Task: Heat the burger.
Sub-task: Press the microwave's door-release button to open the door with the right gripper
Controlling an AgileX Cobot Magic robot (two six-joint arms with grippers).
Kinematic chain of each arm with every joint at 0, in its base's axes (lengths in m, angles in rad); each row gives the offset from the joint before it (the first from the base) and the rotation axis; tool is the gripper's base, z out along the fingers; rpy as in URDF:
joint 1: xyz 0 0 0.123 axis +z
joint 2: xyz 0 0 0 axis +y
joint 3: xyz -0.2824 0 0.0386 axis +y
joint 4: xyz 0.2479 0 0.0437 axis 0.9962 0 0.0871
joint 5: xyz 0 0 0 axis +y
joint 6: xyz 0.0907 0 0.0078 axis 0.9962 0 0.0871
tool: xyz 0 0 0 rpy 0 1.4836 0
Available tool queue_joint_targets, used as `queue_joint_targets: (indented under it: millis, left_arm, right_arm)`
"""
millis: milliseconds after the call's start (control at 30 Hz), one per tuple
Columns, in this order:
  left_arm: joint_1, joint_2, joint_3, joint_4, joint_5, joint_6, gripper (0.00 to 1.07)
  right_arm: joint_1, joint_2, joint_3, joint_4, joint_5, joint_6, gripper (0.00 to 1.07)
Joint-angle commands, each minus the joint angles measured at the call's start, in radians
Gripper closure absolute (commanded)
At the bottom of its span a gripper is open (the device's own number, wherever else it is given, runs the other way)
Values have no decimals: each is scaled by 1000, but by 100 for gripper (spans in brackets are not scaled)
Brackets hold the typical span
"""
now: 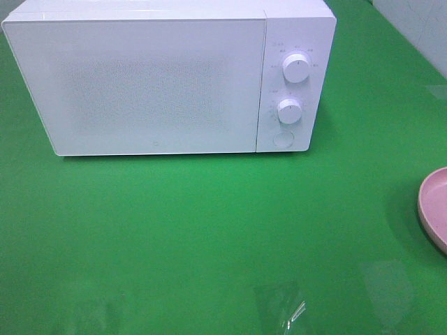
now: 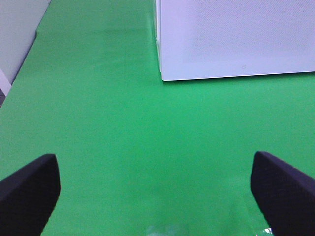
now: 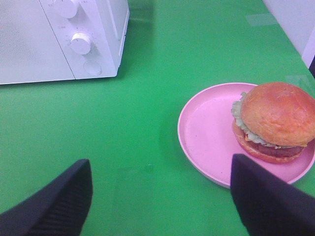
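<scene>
The burger, with a glossy golden bun, green lettuce and a brown patty, sits on the pink plate; only the plate's edge shows at the right border of the exterior high view, and the burger is outside that view. My right gripper stands open over the green surface, a short way back from the plate, nothing between its fingers. My left gripper is open too, over bare green surface in front of the microwave's left corner. The microwave door is shut. Neither gripper appears in the exterior high view.
The white microwave has two knobs and a round button on its right panel. The green table surface spreads in front of it. A pale wall borders the table's left side.
</scene>
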Motion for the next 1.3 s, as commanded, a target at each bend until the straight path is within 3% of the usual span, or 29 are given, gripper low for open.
queue_joint_targets:
  millis: [33, 533, 933, 1300]
  left_arm:
    - [3, 0, 3, -6, -2, 1, 9]
    - [3, 0, 3, -6, -2, 1, 9]
    - [3, 0, 3, -6, -2, 1, 9]
    - [3, 0, 3, -6, -2, 1, 9]
  right_arm:
    - [-8, -24, 2, -8, -16, -8, 32]
    - [-8, -13, -6, -8, -21, -8, 32]
    - [-8, 333, -17, -9, -328, -8, 32]
    - [-8, 548, -14, -9, -527, -8, 32]
